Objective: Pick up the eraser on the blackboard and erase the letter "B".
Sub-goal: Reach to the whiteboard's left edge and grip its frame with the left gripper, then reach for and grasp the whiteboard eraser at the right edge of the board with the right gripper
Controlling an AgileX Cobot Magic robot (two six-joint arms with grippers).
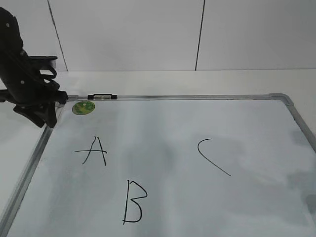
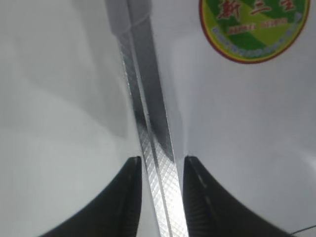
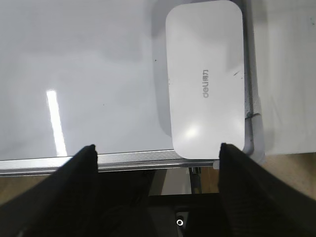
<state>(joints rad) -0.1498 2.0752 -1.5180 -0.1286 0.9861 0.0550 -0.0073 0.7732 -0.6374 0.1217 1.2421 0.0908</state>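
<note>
The blackboard point(image 1: 197, 97) is a white board with a silver frame, and it fills the exterior view. The letter "B" point(image 1: 134, 202) is drawn in black near the board's front, below the "A" point(image 1: 94, 150) and left of the "C" curve point(image 1: 210, 155). The eraser point(image 3: 205, 79), a white block with grey lettering, shows only in the right wrist view, lying in a corner of the board point(image 3: 98, 74). My right gripper point(image 3: 157, 148) is wide open and empty, just short of the eraser. My left gripper point(image 1: 47, 116) hovers over the board's far left corner, its jaws point(image 2: 162, 160) slightly apart and empty above the frame rail point(image 2: 148, 113).
A round green sticker point(image 1: 83, 107) sits at the board's far left corner, and it also shows in the left wrist view point(image 2: 254, 27). A small black clip point(image 1: 102, 97) sits on the far frame rail. A white wall stands behind the table.
</note>
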